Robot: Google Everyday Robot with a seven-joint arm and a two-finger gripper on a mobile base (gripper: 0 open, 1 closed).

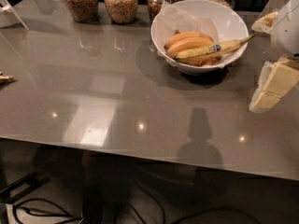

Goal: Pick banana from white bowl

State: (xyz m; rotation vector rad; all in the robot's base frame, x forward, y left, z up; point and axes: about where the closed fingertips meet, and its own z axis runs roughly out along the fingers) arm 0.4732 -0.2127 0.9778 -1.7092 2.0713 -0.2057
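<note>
The white bowl (161, 29) stands at the back right of the grey table, lined with white paper (184, 17). The slim pale-yellow banana (205, 51) with a blue sticker lies across the front of the bowl, and its thin stem reaches over the right rim. Two plumper orange bananas (187, 41) lie behind it. My gripper (269, 54) is at the right edge of the view, just right of the bowl and apart from it. Its cream fingers (276, 83) stand wide apart with nothing between them.
Several brown-filled glass jars (120, 3) line the table's back edge, left of and behind the bowl. A white object (9, 8) sits at the far left corner, and a small thing (4, 78) lies at the left edge. Cables lie on the floor below the front edge.
</note>
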